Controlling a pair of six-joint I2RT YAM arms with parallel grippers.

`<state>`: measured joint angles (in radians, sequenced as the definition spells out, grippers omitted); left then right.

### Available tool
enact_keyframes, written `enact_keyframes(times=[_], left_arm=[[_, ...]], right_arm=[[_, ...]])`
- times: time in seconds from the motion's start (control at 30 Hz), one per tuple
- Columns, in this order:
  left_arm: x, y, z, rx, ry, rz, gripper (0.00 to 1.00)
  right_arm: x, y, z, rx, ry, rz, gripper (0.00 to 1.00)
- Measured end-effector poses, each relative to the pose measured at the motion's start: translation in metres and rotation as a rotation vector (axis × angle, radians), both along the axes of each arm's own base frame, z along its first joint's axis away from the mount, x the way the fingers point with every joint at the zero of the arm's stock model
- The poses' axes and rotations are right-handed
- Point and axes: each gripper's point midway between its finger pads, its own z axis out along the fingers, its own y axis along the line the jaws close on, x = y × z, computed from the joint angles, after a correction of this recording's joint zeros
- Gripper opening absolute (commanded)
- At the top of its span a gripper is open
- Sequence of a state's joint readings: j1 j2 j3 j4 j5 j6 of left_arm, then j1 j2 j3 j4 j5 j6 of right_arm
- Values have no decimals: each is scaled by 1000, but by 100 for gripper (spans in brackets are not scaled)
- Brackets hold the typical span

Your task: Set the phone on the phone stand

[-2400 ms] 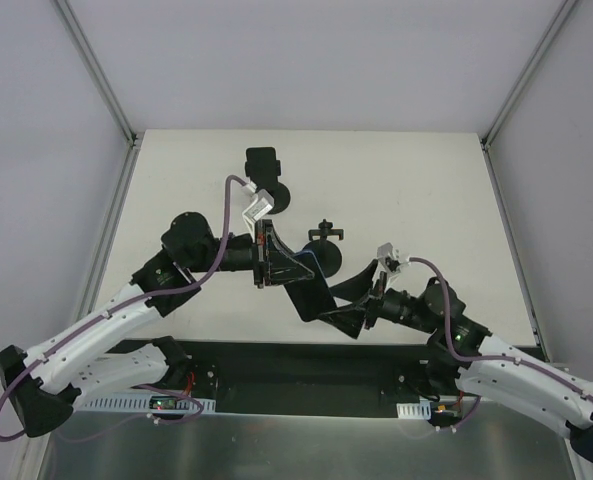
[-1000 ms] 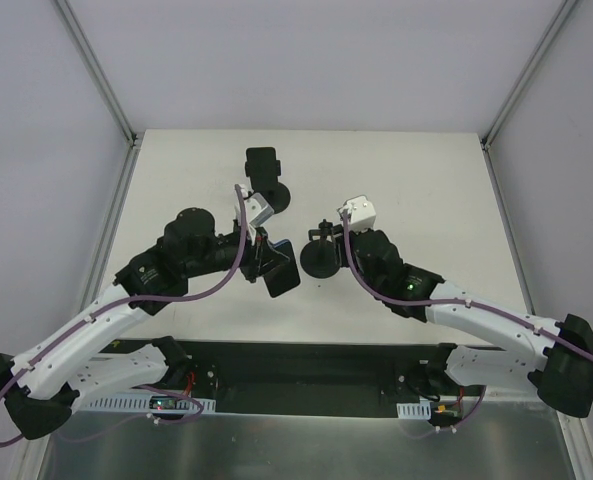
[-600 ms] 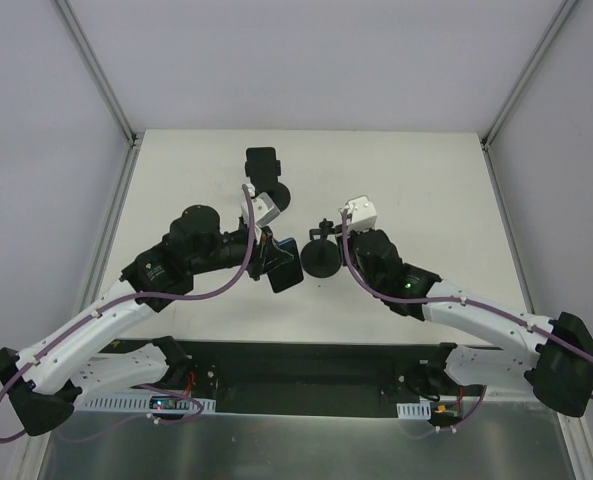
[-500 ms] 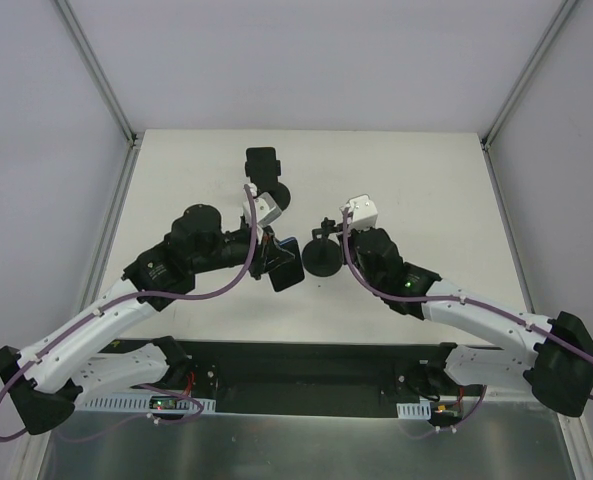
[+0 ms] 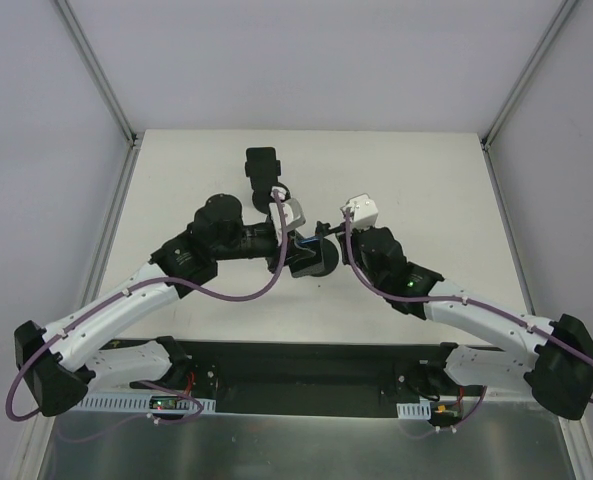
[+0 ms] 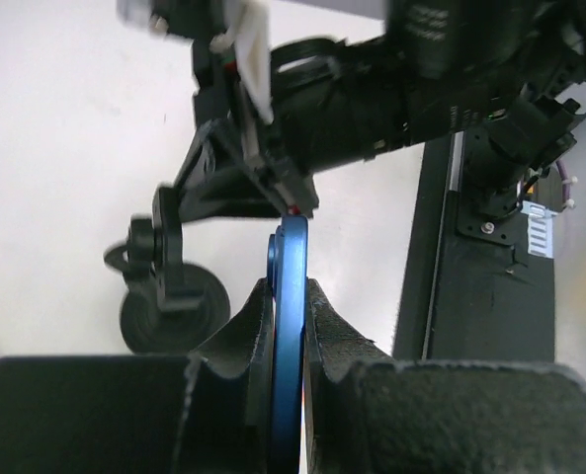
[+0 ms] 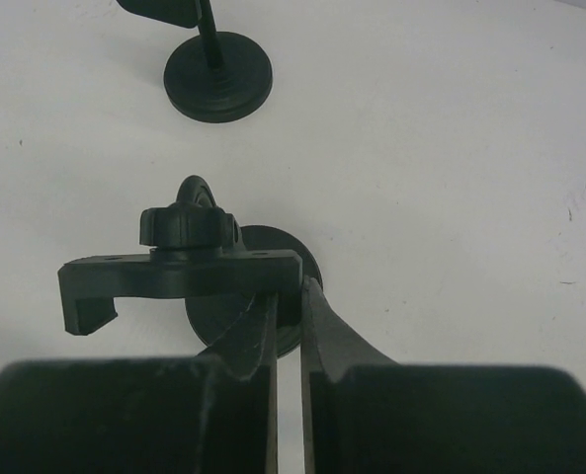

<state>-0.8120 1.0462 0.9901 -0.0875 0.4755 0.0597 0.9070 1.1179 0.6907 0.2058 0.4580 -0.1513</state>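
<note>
My left jaws are pinched on the blue phone [image 6: 289, 326], held on its edge, and my right jaws are narrow on the cradle arm of the phone stand [image 7: 179, 275], about the middle of the worktop [image 5: 426, 180]. The phone is at the cradle but, I judge, not yet seated; lowering and release are left. A second stand [image 5: 264, 172] crowds the far-edge side, while the right edge offers open room.

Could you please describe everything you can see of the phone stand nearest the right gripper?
The phone stand is matte black and plastic-looking: a round base on the white table, a ribbed knob, and a wide cradle bar with one hooked end, holding nothing. It stands upright. The right gripper pinches the bar's other end.
</note>
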Motion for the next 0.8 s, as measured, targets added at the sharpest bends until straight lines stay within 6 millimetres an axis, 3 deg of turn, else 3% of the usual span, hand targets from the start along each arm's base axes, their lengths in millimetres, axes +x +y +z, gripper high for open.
enact_keyframes(times=[0.17, 0.3, 0.5, 0.8], left_arm=[[1, -21, 11, -41, -191, -161, 0], [8, -34, -1, -14, -311, -252, 0], [22, -49, -27, 76, -376, -347, 0], [14, -63, -17, 74, -389, -497, 0]], right_arm=[[-1, 2, 0, 15, 18, 35, 1], [0, 2, -1, 32, 50, 62, 1], [-3, 4, -3, 57, 120, 117, 1], [-5, 8, 2, 92, 209, 175, 1]])
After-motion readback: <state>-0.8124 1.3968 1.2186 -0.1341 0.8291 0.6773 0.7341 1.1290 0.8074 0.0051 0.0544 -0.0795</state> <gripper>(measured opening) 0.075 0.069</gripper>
